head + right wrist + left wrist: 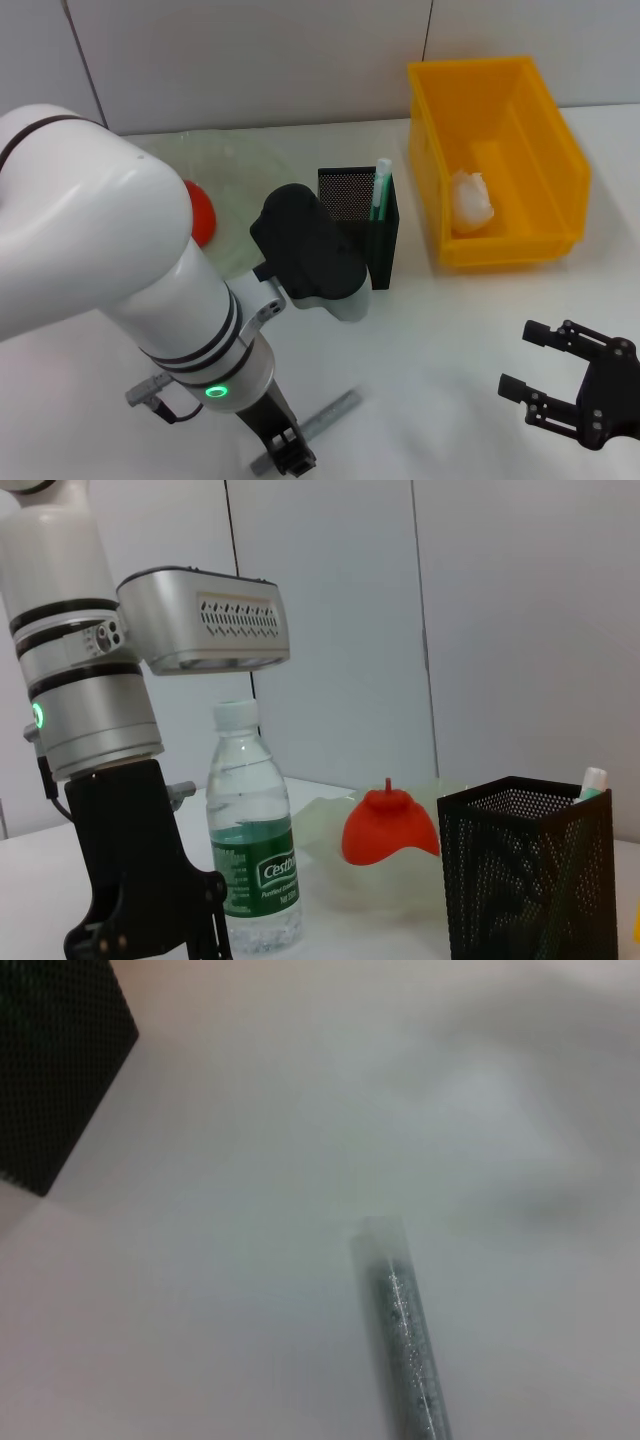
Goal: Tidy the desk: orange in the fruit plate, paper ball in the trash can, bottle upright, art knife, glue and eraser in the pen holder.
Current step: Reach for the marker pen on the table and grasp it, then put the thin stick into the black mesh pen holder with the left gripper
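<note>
One grey, glittery stick, the art knife (322,422), lies flat on your white desk (430,340), in front of the pen holder (362,224); pale wall panels stand behind. Your left gripper (290,455) is down at the knife's near end, but you cannot tell its finger spread. Right gripper (548,372) hangs spread wide, holding nothing.
</note>
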### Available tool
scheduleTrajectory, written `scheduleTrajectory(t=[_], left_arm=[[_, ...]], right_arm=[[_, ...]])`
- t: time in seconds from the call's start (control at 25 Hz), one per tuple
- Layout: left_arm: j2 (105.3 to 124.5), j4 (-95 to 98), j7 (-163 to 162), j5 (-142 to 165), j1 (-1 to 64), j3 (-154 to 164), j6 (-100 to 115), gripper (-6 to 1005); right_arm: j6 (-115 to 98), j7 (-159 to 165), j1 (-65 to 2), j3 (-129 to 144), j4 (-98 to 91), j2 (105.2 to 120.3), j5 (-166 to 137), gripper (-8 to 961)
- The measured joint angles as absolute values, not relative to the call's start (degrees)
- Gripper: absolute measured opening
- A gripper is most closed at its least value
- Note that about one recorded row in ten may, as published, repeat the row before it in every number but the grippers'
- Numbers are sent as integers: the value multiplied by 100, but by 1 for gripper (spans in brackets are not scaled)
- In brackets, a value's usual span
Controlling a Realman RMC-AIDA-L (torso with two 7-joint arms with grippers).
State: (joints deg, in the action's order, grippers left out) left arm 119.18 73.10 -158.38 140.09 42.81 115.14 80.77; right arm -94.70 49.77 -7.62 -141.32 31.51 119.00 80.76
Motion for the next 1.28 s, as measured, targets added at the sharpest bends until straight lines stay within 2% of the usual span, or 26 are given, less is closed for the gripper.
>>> scheduleTrajectory(t=[0.96, 1.08, 1.28], left_arm=[[11918, 7093, -15774, 14002, 4429, 11681, 8038, 298], [11918, 7027, -15769, 13973, 4462, 11689, 8025, 197], [11918, 7028, -15767, 13957, 4477, 11752, 8007, 194]], right_arm=[[-9417, 5001, -769, -14132, 3115, 11900, 8071, 726], [-9403, 5006, -773, -14133, 3094, 11900, 8058, 727], [-9392, 5017, -776, -14132, 3084, 11900, 8053, 727]])
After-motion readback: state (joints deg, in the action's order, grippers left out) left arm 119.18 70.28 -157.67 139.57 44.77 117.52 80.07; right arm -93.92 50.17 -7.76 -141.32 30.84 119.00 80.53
